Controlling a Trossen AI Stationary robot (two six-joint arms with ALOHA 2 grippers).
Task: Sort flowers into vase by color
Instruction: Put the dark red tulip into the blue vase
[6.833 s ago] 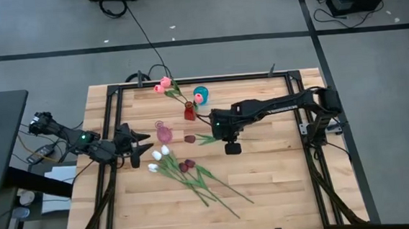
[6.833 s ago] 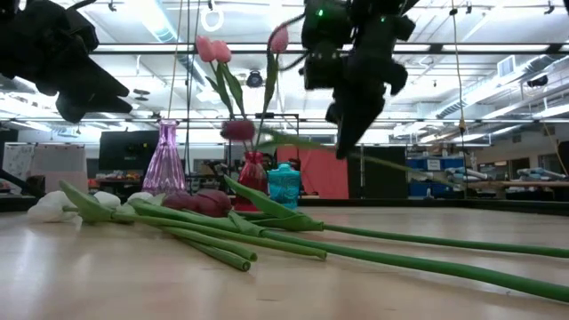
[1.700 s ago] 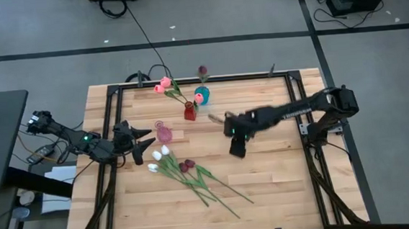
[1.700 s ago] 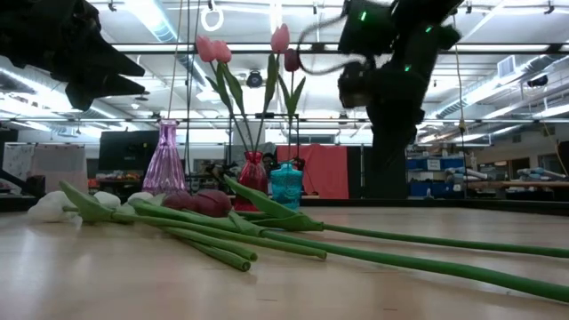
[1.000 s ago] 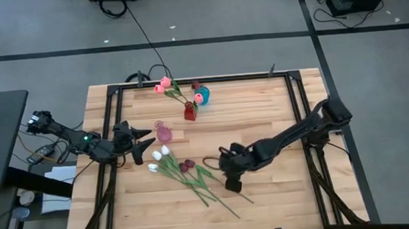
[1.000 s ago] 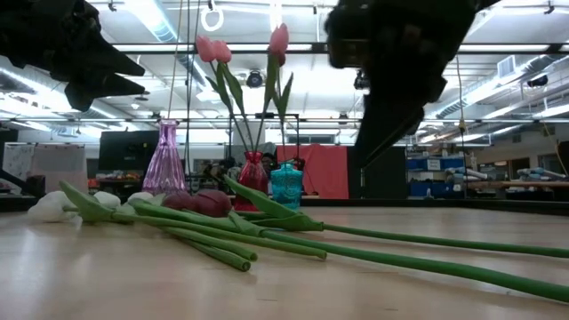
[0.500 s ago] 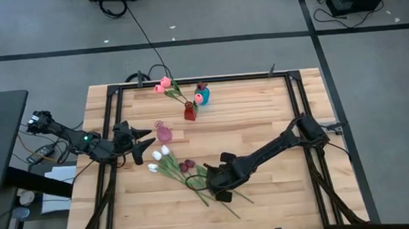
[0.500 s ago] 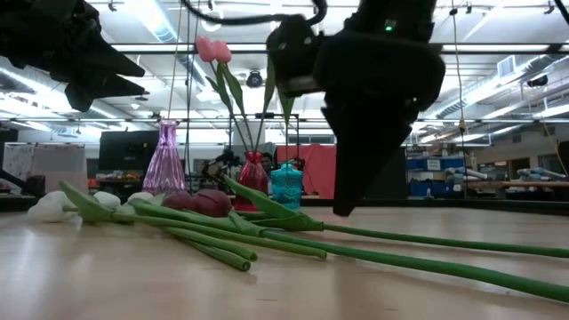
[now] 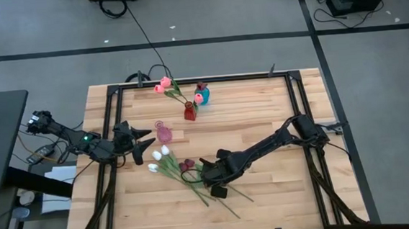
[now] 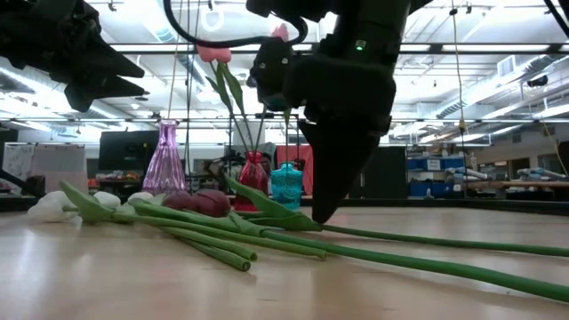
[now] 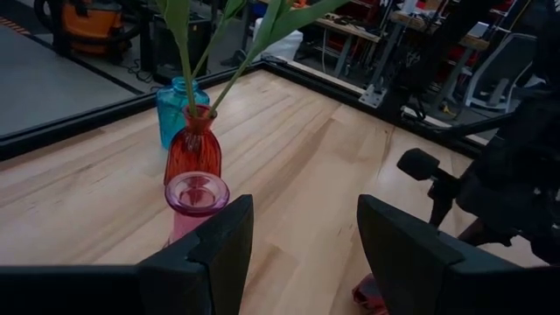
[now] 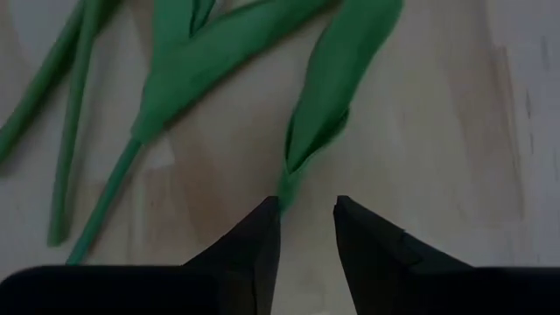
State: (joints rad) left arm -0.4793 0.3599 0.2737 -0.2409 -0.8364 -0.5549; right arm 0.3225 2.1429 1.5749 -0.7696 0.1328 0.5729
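**Right gripper low over the loose flower pile**

Pale wooden table (image 9: 263, 132) with visible grain. Loose flowers (image 9: 183, 171) lie mid-table: thin smooth green stems, flat leaves, white and maroon heads. Right gripper (image 12: 306, 219) sits just above a leaf base, fingers slightly apart, clamped on nothing, stem at the gap. Left gripper (image 11: 297, 245) hangs spread open near the ribbed pink glass vase (image 11: 196, 199); red vase (image 11: 190, 151) holds pink tulips.
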